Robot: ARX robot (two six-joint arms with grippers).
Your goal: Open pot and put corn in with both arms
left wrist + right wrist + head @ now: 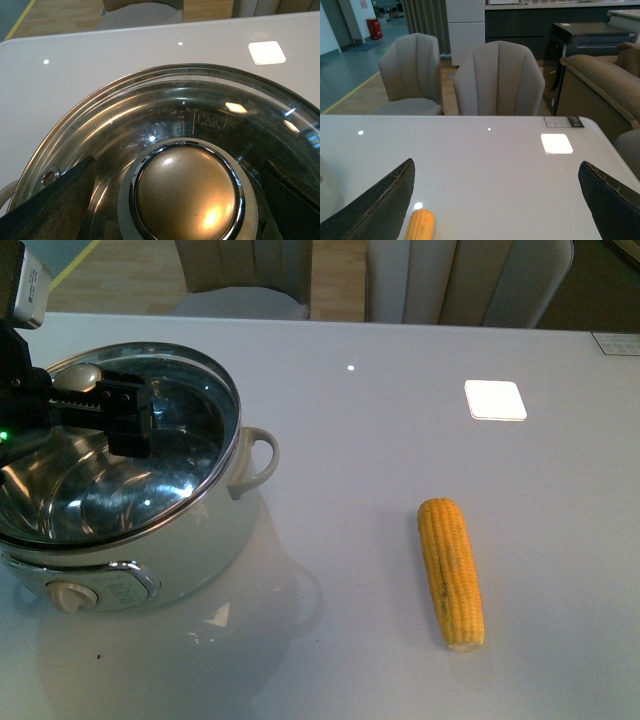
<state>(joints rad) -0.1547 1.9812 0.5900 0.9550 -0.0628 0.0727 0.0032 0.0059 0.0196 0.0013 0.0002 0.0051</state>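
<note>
l gripper (180, 165) wide, straddling lid knob (187, 197), gaps both sides; r gripper (496, 164) wide, corn (420, 225) close by.

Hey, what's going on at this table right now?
The left gripper hovers open over the glass lid of the pot. Its fingers sit on either side of the knob but are not closed on it. The lid is on the pot. The corn lies untouched on the table to the right of the pot. The right gripper hangs open above the table near the corn, holding nothing.
</note>
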